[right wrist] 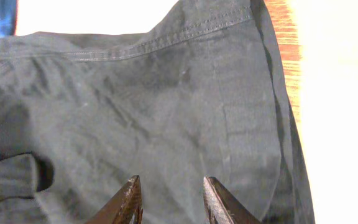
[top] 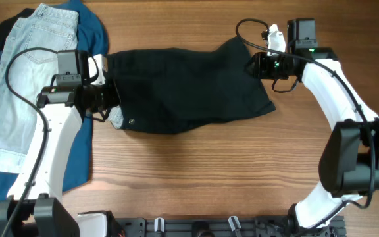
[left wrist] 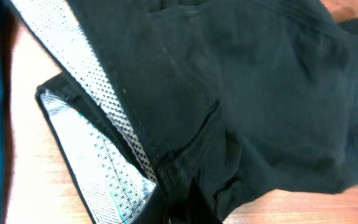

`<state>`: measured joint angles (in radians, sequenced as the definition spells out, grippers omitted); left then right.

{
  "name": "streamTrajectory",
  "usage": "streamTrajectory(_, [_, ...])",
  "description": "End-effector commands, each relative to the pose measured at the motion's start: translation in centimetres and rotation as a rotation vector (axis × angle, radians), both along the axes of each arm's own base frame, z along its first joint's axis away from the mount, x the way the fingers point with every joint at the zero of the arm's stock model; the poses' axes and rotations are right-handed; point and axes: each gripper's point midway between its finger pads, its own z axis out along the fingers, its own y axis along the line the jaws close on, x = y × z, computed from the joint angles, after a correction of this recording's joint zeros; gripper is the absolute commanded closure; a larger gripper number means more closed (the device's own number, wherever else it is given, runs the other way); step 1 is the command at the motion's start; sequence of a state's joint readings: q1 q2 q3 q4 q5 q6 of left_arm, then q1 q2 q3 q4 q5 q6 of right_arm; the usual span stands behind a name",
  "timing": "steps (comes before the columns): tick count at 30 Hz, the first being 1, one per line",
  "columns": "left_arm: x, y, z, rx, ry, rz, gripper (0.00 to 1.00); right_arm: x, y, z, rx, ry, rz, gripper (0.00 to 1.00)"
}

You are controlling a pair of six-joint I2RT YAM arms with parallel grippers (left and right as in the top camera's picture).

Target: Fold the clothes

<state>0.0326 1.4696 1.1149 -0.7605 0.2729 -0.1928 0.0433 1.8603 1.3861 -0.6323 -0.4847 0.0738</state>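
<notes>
The clothes, a pair of black shorts (top: 189, 89), lie spread across the middle of the table. Their whitish lining (left wrist: 98, 168) shows at the left end. My left gripper (top: 114, 100) is at that left edge, shut on a bunch of the black fabric (left wrist: 188, 208). My right gripper (top: 252, 64) hovers at the middle of the shorts' right edge. In the right wrist view its fingers (right wrist: 129, 199) stand apart above the plain black fabric of the shorts (right wrist: 166, 112), with nothing pinched between them.
Pale-blue denim shorts (top: 25, 79) lie on a deep-blue garment (top: 94, 33) at the far left, right beside my left arm. Bare wooden table (top: 209, 171) stretches along the front. The right arm's base stands at the front right.
</notes>
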Motion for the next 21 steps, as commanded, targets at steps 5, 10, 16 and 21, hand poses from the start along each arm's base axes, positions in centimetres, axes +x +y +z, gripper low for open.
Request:
streamTrajectory(5, [0.7,0.1,6.0,0.019,-0.071,-0.016,0.96,-0.9,1.0,-1.3,-0.017,0.052,0.012,0.94])
streamTrajectory(10, [1.3,-0.1,7.9,0.020,-0.112,-0.027,0.96,-1.3,1.9,-4.7,-0.022,0.126,0.031,0.96])
streamTrajectory(16, [1.8,-3.3,7.1,0.013,-0.109,-0.113,0.96,-1.4,3.3,-7.7,-0.022,0.177,0.047,0.96])
streamTrajectory(21, [3.3,-5.8,7.1,-0.008,-0.152,-0.148,0.96,-1.7,3.0,-9.8,-0.041,0.228,0.021,0.96])
